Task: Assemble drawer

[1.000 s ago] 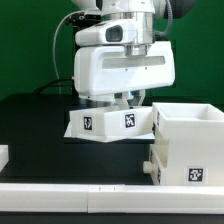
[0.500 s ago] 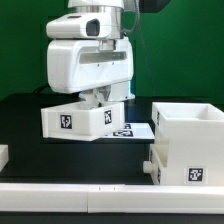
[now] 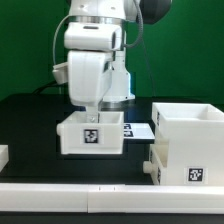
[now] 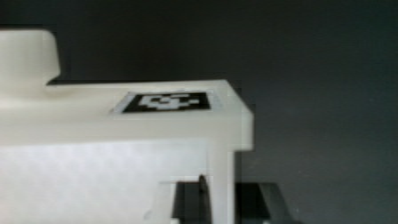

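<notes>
My gripper (image 3: 97, 108) is shut on the wall of a small white open-top drawer tray (image 3: 91, 136), which hangs below the wrist at the table's middle with one tagged face toward the camera. I cannot tell whether the tray touches the black table. The large white boxy housing (image 3: 186, 146) stands apart at the exterior view's right, open side up, with a tag on its front. In the wrist view the white wall next to the tray's tagged one runs between my dark fingers (image 4: 187, 200), and my gripper (image 4: 226, 200) clamps it.
The marker board (image 3: 138, 130) lies flat behind the tray, partly hidden by it. A small white part (image 3: 3, 156) shows at the exterior view's left edge. A white ledge (image 3: 80, 198) runs along the table's front.
The wrist has turned and swung toward the exterior view's left, and the held tray has turned with it, now showing a single tagged face and sitting lower.
</notes>
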Available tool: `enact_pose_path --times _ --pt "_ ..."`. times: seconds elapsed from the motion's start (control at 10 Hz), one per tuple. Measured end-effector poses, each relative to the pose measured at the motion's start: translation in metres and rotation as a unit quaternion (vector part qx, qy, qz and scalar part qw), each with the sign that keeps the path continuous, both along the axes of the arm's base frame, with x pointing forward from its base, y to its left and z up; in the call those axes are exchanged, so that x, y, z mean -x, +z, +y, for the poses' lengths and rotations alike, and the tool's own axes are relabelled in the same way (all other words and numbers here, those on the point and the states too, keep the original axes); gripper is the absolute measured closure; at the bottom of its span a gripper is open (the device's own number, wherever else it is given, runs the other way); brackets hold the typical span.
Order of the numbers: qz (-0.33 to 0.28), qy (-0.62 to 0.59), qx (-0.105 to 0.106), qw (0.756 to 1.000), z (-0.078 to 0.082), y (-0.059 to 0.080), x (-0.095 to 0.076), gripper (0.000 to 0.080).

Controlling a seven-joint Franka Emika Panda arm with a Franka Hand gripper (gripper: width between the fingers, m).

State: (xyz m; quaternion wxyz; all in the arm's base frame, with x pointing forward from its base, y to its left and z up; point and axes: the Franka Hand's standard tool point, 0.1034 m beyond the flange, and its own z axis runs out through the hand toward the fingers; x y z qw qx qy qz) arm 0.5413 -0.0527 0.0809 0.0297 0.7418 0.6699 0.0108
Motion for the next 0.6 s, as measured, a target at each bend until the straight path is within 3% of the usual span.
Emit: enact_pose_path --times 0.3,0.6 --pt "-0.008 0.001 0.005 1.000 0.001 0.000 -0.001 0.0760" --pt "-0.031 -0.001 0.011 0.999 0.036 -0.004 -0.003 0.0760"
